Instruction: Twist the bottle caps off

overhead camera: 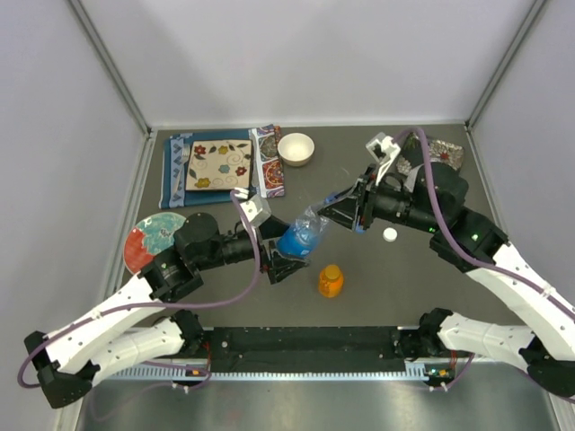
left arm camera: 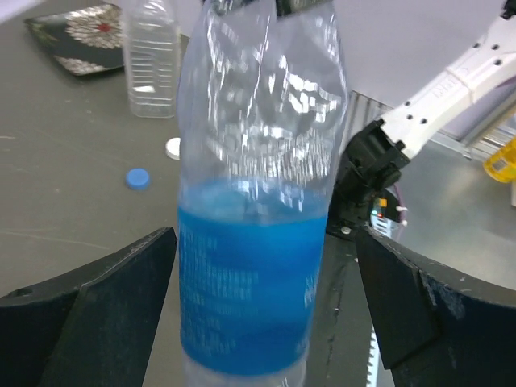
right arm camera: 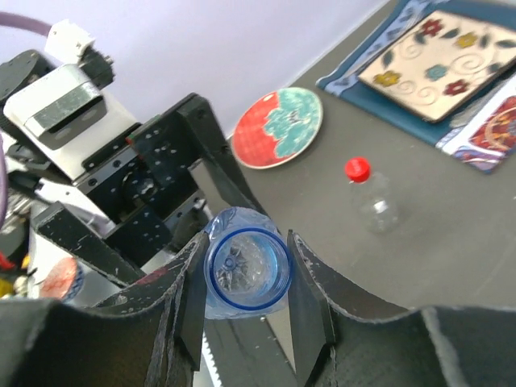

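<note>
The blue-tinted bottle (overhead camera: 301,238) hangs tilted above the table between both arms. Its mouth (right arm camera: 246,235) is uncapped. My right gripper (right arm camera: 246,278) is shut on the neck, with both fingers pressed against it. My left gripper (left arm camera: 264,266) is open around the blue label (left arm camera: 250,306), with a gap on each side. A blue cap (left arm camera: 138,178) and a white cap (left arm camera: 172,147) lie loose on the table. The white cap (overhead camera: 389,235) lies below my right gripper (overhead camera: 334,212). A slim clear bottle (right arm camera: 372,201) with a red cap (right arm camera: 356,168) stands upright. The short orange bottle (overhead camera: 331,281) stands with its orange cap on.
A wide clear bottle (left arm camera: 153,56) stands uncapped at the back right. The white bowl (overhead camera: 296,148) and a floral tile (overhead camera: 216,164) on cloths sit at the back. A red and teal plate (overhead camera: 154,237) lies at the left edge. A dark patterned dish (overhead camera: 442,151) sits far right.
</note>
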Controlling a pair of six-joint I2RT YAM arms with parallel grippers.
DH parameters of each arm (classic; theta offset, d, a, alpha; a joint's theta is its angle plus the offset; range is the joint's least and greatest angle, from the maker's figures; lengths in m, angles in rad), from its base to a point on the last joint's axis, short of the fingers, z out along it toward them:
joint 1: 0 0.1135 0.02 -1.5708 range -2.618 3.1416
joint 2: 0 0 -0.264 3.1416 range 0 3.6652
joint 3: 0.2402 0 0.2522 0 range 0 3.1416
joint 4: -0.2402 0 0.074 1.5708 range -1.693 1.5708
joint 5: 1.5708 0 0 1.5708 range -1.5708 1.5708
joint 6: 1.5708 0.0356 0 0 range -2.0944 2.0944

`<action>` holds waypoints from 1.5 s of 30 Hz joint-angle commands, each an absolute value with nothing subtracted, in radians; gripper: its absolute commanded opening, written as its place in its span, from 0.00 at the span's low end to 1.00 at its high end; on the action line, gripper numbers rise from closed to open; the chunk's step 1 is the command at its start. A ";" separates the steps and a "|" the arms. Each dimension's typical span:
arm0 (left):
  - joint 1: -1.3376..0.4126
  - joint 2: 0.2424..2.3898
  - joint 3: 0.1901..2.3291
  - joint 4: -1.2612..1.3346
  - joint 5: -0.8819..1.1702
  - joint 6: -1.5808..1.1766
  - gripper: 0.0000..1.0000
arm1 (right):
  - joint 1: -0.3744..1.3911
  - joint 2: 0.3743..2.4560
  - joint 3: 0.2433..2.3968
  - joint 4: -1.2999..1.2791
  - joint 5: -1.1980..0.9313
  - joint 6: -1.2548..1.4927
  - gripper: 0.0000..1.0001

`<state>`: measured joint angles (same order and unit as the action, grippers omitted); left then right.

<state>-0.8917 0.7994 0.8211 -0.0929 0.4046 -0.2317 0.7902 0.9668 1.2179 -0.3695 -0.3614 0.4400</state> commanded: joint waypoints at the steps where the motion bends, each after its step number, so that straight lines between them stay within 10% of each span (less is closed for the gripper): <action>1: -0.891 0.726 0.888 -0.130 0.267 -0.166 0.98 | 0.801 0.953 1.347 -0.423 -0.174 0.342 0.17; 11: -0.893 0.534 0.867 -0.230 0.011 -0.118 0.98 | 0.752 1.112 1.439 -0.532 0.667 0.213 0.04; 38: -0.893 0.396 0.758 -0.241 0.028 -0.172 0.98 | 0.472 1.588 1.307 -0.229 0.666 0.265 0.10; 45: -0.893 0.439 0.759 -0.218 0.038 -0.166 0.98 | 0.471 1.605 1.310 -0.235 0.643 0.244 0.28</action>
